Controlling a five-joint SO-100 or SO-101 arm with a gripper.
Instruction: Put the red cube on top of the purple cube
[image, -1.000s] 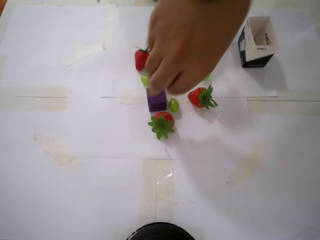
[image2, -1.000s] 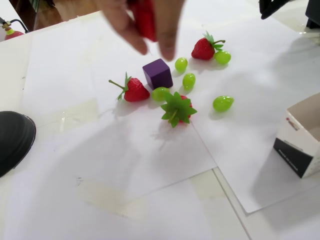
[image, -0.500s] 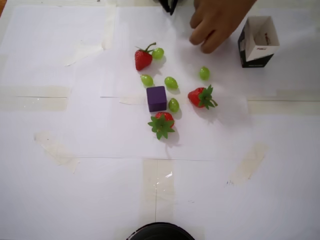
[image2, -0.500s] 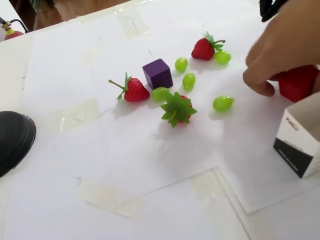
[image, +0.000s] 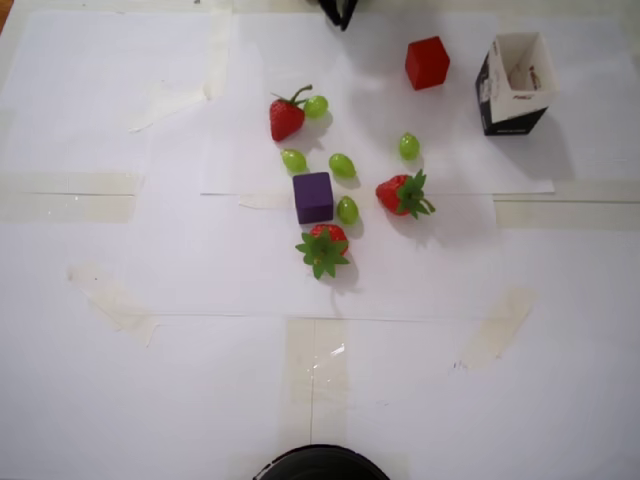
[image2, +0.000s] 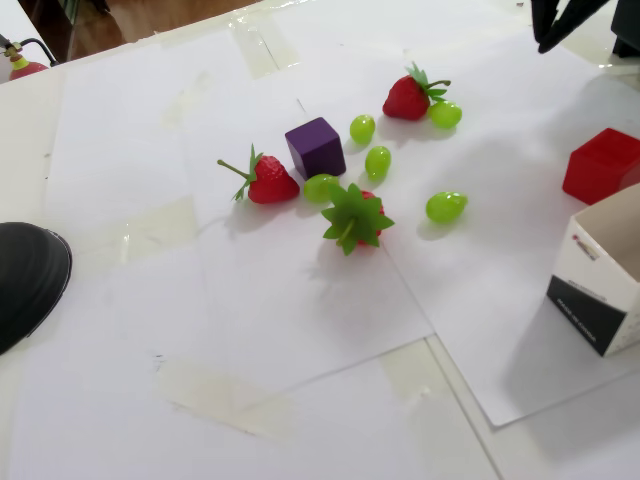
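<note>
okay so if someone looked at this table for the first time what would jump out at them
Probably the red cube, sitting alone near the top of the overhead view beside the black-and-white paper box. Next comes the purple cube mid-table, ringed by three strawberries and several green grapes. The robot's hand barely shows at the top edge.

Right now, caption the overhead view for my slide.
Red cube sits apart from purple cube, beside the paper box, away from strawberries and grapes.

the gripper is cut off by the overhead view's top edge — only dark tips show, jaws unreadable.
</note>
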